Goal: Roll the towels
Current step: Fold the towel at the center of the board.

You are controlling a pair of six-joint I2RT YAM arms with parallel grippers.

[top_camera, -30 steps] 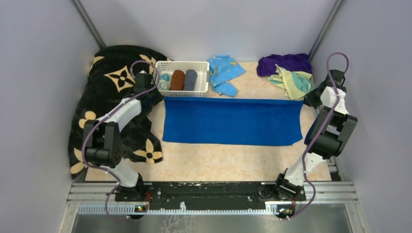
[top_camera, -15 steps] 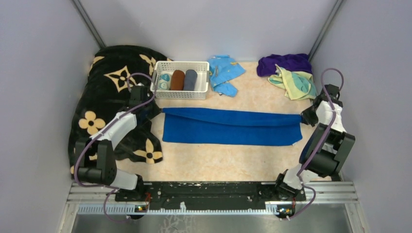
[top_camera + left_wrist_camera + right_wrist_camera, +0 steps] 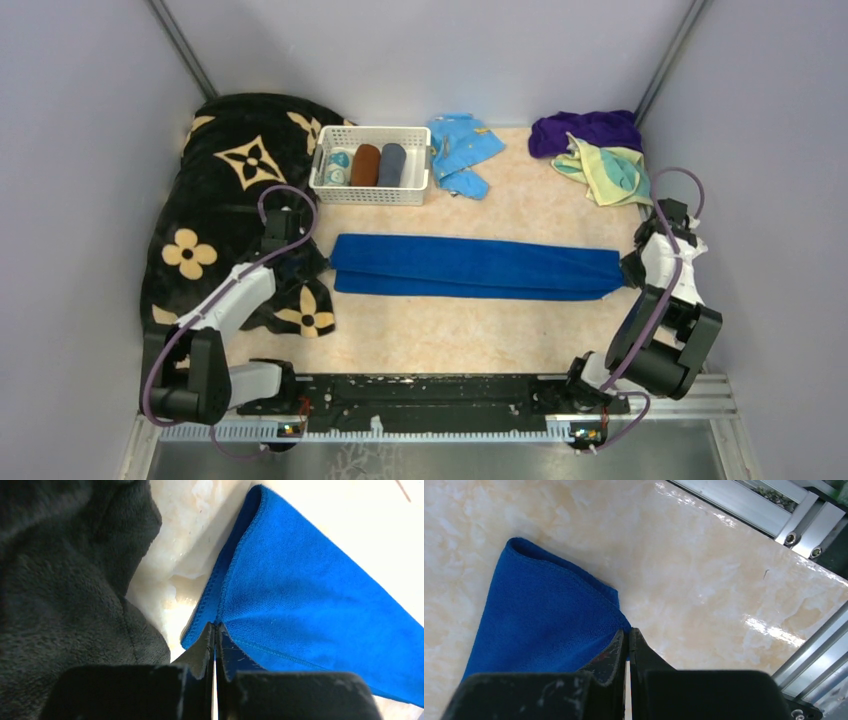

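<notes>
Two grippers low on the cream marbled table [image 3: 450,335], one at each end of the royal blue towel [image 3: 470,267]. Left gripper [image 3: 215,627]: jaws pressed together on the towel's left-end corner, hemmed edge pinched at the fingertips in the left wrist view; black blanket [image 3: 225,190] with tan flowers just beside, heaped over the table's left side. Right gripper [image 3: 628,632]: jaws likewise closed on the towel's right-end corner, cloth caught between the tips in the right wrist view. Blue towel doubled over lengthwise into a long narrow band, flat across the middle of the table between both grippers. Farther back, left of centre: white slatted basket [image 3: 368,195] with rolled cloths inside, just beside the blanket's edge. Immediately right of it: crumpled light blue cloth [image 3: 462,148]. Far right corner: pale yellow towel [image 3: 608,172] with teal markings, bunched, overlapping the dark purple towel [image 3: 585,128] behind it.
</notes>
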